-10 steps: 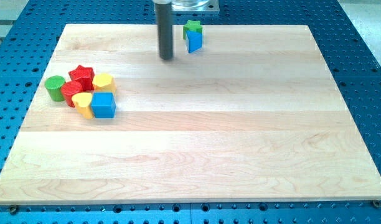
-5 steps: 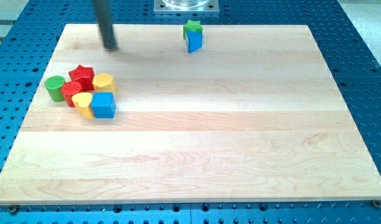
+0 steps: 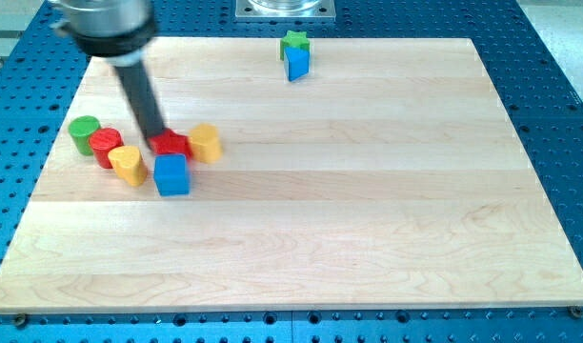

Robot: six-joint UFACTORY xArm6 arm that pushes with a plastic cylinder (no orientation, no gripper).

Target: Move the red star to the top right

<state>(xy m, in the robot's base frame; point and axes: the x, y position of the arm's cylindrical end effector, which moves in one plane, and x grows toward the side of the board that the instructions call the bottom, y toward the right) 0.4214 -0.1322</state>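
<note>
My tip [image 3: 159,139] presses the red star's [image 3: 171,145] left edge, hiding part of it, so its points are hard to make out. Beside the star: yellow block [image 3: 206,142], blue cube [image 3: 172,174].

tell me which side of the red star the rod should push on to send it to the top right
Push its lower-left side. The red star block must travel up-right, so my tip, now at its upper-left edge, should come round lower. The yellow block touching its right side may ride along.

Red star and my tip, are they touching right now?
Touching, as far as the camera view shows: my tip ends right at the red star's upper-left edge with no board visible between them.
</note>
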